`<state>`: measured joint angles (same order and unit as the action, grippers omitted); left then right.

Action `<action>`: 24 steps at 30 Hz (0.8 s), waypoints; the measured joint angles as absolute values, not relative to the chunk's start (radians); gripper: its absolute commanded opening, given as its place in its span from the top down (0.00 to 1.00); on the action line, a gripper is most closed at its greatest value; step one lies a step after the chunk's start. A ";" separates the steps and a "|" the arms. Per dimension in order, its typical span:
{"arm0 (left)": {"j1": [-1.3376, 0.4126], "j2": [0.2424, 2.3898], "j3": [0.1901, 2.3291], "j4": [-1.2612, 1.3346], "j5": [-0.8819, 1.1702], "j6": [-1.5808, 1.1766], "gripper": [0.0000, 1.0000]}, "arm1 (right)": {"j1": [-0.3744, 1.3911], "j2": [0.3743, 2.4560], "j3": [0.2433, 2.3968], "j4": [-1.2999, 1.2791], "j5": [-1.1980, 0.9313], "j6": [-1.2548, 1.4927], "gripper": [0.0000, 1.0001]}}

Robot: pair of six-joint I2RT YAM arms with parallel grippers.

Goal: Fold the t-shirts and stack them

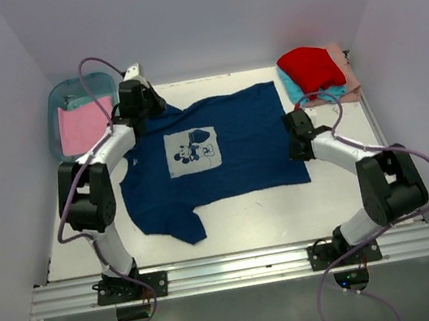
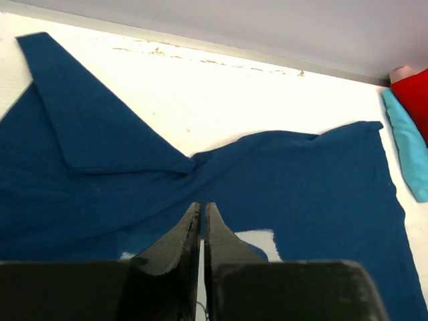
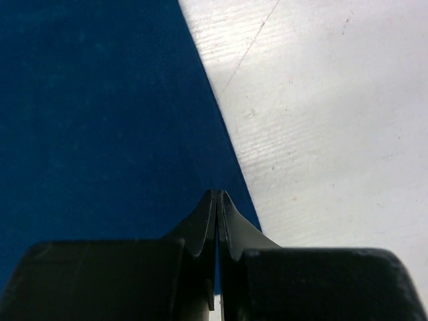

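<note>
The navy blue t-shirt (image 1: 229, 150) with a pale square cartoon print (image 1: 193, 151) lies spread flat, print up, in the middle of the table. My left gripper (image 1: 155, 103) is shut and sits over its far left shoulder. In the left wrist view (image 2: 202, 206) the shirt (image 2: 301, 180) lies under the tips, one sleeve (image 2: 93, 127) folded over. My right gripper (image 1: 294, 118) is shut at the shirt's right hem edge; in the right wrist view (image 3: 218, 194) the cloth (image 3: 100, 120) lies flat below it. No cloth shows lifted in either gripper.
A folded stack stands at the back right: red shirt (image 1: 312, 66) on teal (image 1: 306, 94) and peach (image 1: 346, 72). A teal plastic bin (image 1: 56, 100) at the back left holds a pink shirt (image 1: 81, 127). White walls close the table's sides and back.
</note>
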<state>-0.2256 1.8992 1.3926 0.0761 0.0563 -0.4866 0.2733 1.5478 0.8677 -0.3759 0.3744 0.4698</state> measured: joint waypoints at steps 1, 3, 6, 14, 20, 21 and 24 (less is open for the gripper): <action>-0.229 1.876 1.391 0.055 0.045 -0.484 0.77 | 0.273 1.522 0.857 -0.374 0.355 0.465 0.99; -0.235 1.805 1.353 0.005 0.014 -0.487 0.64 | 0.273 1.439 0.823 -0.372 0.311 0.453 0.70; -0.257 1.615 1.201 -0.074 -0.029 -0.505 0.54 | 0.275 1.267 0.768 -0.376 0.237 0.435 0.53; -0.410 1.026 0.702 -0.319 -0.102 -0.634 0.54 | 0.277 1.065 0.735 -0.398 0.057 0.434 0.42; -0.472 0.929 0.570 -0.545 -0.110 -0.773 0.56 | 0.290 1.142 0.664 -0.367 -0.124 0.474 0.42; -0.484 0.928 0.568 -0.570 -0.110 -0.791 0.56 | 0.297 1.158 0.660 -0.358 -0.155 0.480 0.41; -0.525 0.904 0.566 -0.630 -0.128 -0.844 0.56 | 0.369 1.203 0.646 -0.288 -0.251 0.507 0.42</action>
